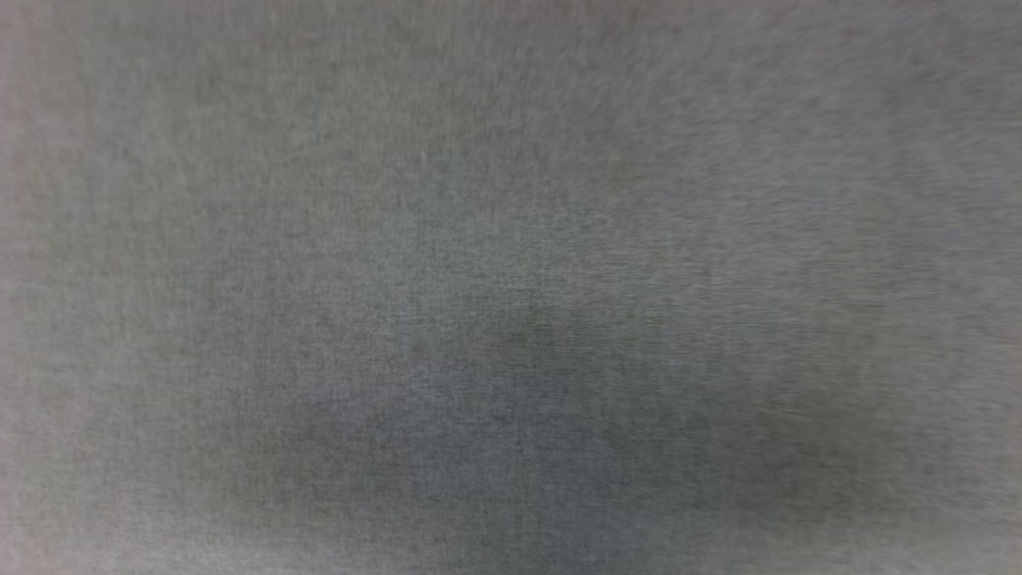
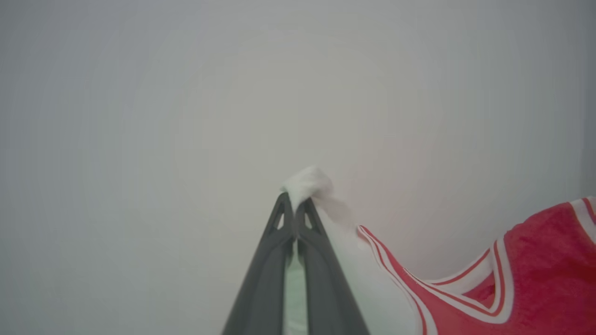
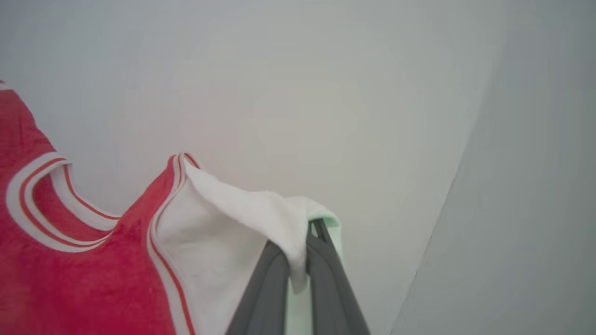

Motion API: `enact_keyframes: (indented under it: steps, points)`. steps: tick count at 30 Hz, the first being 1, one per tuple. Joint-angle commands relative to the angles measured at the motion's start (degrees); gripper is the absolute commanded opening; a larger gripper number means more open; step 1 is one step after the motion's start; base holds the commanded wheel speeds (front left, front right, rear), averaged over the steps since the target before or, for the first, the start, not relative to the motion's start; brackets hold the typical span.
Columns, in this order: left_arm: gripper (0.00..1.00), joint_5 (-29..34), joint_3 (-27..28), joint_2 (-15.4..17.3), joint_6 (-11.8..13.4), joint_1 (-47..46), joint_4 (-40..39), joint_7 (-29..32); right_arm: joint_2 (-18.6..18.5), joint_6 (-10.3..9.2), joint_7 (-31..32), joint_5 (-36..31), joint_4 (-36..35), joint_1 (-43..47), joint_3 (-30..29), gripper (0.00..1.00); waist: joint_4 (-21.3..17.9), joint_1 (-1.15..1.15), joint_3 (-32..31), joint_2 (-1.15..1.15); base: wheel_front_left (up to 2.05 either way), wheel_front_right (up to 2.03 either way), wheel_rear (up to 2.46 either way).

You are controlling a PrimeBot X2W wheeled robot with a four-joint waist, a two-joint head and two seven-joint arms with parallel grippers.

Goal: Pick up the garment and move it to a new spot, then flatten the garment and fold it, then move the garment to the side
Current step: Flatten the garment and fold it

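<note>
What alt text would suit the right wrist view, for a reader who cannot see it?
The right hand, its two dark fingers closed, pinches the white sleeve of a red jersey T-shirt with red-and-white striped trim. The shirt spreads toward the view's lower left, before a plain pale grey background.

Your left gripper [image 2: 294, 204] ends in two long fingers [image 2: 265, 284] of plain matte dark grey. They are broad at the near end and narrow steadily to slim, rounded tips. Each finger has a small triangular cut-out [image 2: 279, 221] just short of its tip, framed by thin ribs. Your right gripper [image 3: 307, 235] looks the same, with two smooth dark grey fingers [image 3: 336, 291] that taper toward the far end. The right-hand one shows part of a similar opening [image 3: 321, 231] near its tip.
</note>
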Motion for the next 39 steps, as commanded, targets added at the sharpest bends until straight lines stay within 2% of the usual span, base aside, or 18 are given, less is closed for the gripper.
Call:
enact_keyframes:
  steps: [1,4,9,11,16,20,25,33,36,39]
  points:
    - [0.00,-0.26,0.21,-0.27,-0.46,-0.20,0.16,-0.43,0.55,-0.05,-0.01,-0.91,0.00,1.87,-0.85,0.00,4.19,0.00,7.33,0.00,0.00,0.00,0.00]
    - [0.00,-1.24,0.81,-0.55,-0.91,1.92,0.92,-1.62,1.79,-0.05,-0.03,-4.72,-1.19,4.04,-3.83,0.00,5.10,0.00,7.47,0.00,0.00,0.00,0.00]
    - [0.00,-2.50,0.75,-1.03,-1.54,7.35,2.35,-2.14,3.10,-0.05,-0.03,-7.80,-0.99,8.72,-4.44,0.00,6.04,0.00,4.10,0.00,0.00,0.00,0.00]
    - [0.00,-3.19,0.39,-1.08,-1.76,10.50,2.87,-2.03,3.72,-0.05,-0.04,-6.22,-1.02,10.73,-4.40,0.00,6.11,0.00,1.79,0.00,0.00,0.00,0.00]
    - [0.00,-4.85,-1.86,-0.44,-1.84,19.02,1.60,-0.56,3.49,-0.04,-0.05,-1.90,-0.32,17.29,1.44,0.00,5.86,0.00,-5.12,0.00,0.00,0.00,0.00]
    - [0.00,-7.19,-4.30,0.84,-1.81,27.26,-1.86,2.13,0.76,-0.05,-0.01,3.83,-2.23,24.04,6.95,0.00,5.92,0.00,-11.16,0.00,0.00,0.00,0.00]
    - [0.00,-10.53,-7.40,2.99,-1.81,37.87,-7.70,3.54,-4.37,-0.05,0.51,12.73,-6.95,34.39,12.92,0.00,6.65,0.00,-18.44,0.00,0.00,0.00,0.00]
    - [0.00,-14.84,-10.61,8.83,-1.77,55.60,-19.71,4.81,-14.54,-0.05,0.85,23.28,-19.12,53.15,17.37,0.00,6.82,0.00,-27.48,0.00,0.00,0.00,0.00]
    - [0.00,-15.62,-11.01,11.82,-0.30,62.77,-25.68,4.82,-17.81,-0.05,0.66,24.95,-23.72,60.03,17.03,0.00,6.94,0.00,-29.72,0.00,0.00,0.00,0.00]
    - [0.00,-16.38,-11.34,15.34,2.39,70.96,-33.54,4.44,-20.68,-0.05,0.53,25.79,-27.22,67.30,15.10,0.00,7.27,0.00,-31.38,0.00,0.00,0.00,0.00]
